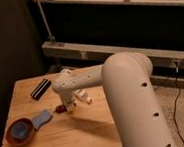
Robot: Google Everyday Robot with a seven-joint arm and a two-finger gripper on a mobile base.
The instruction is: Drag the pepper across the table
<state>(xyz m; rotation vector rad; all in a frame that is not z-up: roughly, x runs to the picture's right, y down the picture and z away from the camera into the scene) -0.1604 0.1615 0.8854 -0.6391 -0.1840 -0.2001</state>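
Note:
The pepper (60,109) is a small dark red piece lying on the light wooden table (88,134), left of the middle. My gripper (67,104) is at the end of the thick white arm. It is down at the table right beside the pepper's right end and seems to touch it. The arm's wrist is above the gripper's tips.
A brown bowl (18,132) with something blue in it stands at the front left. A blue cloth-like piece (41,118) lies between bowl and pepper. A white bottle-like object (83,95) lies just right of the gripper. A black flat bar (40,88) lies at the back left.

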